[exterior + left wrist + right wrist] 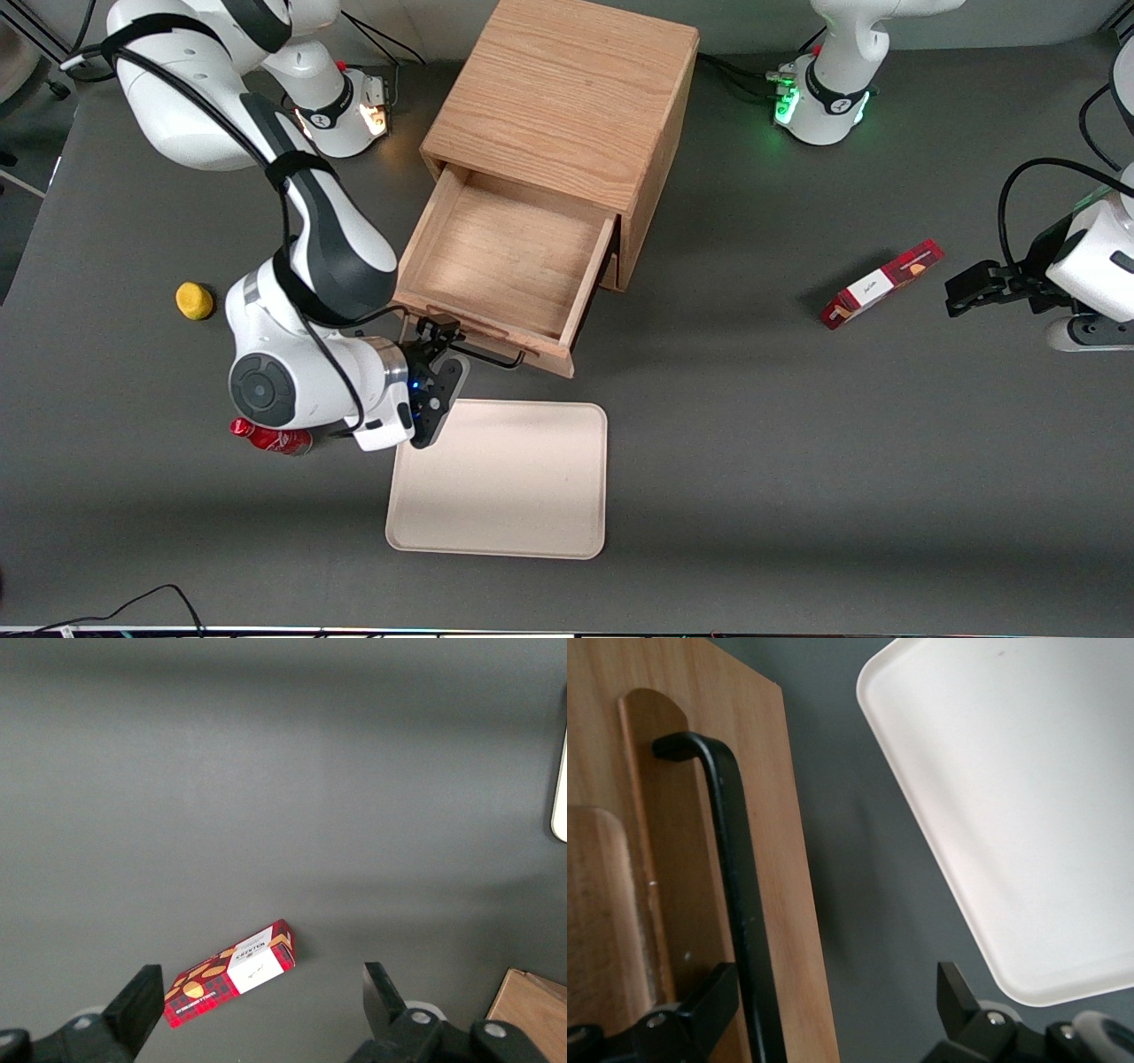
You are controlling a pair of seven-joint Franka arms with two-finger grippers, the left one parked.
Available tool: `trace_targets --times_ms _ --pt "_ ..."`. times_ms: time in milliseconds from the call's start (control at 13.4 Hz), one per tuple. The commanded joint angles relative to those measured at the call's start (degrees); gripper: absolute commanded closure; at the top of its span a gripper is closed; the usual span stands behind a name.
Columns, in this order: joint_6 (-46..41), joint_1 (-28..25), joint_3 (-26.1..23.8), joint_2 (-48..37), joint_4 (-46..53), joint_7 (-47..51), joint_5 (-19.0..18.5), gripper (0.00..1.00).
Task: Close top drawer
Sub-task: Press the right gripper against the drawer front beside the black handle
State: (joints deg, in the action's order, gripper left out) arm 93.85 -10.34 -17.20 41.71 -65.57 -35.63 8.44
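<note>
The top drawer (505, 257) of the light oak cabinet (567, 97) stands pulled far out toward the front camera and is empty inside. Its thin black wire handle (487, 354) runs along the front panel. My right gripper (440, 335) is at the front panel, at the end of the handle toward the working arm's side. In the right wrist view the gripper (833, 988) is open, with its fingers wide apart. The handle (735, 886) passes just inside one finger (700, 1014), and the panel's edge lies between the fingers. The lower drawer is hidden under the open one.
A cream tray (523, 496) lies on the grey table just nearer the front camera than the drawer front, also in the right wrist view (1028, 815). A yellow object (194, 300) and a red bottle (266, 436) lie by the working arm. A red box (881, 283) lies toward the parked arm's end.
</note>
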Motion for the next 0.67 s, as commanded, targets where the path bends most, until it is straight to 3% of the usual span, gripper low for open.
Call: trace_targets --times_ms 0,598 --pt "2.8 0.1 -0.4 -6.6 -9.4 -0.7 0.6 0.0" --pt "4.8 0.1 -2.8 -13.6 -18.5 -0.5 1.1 0.0"
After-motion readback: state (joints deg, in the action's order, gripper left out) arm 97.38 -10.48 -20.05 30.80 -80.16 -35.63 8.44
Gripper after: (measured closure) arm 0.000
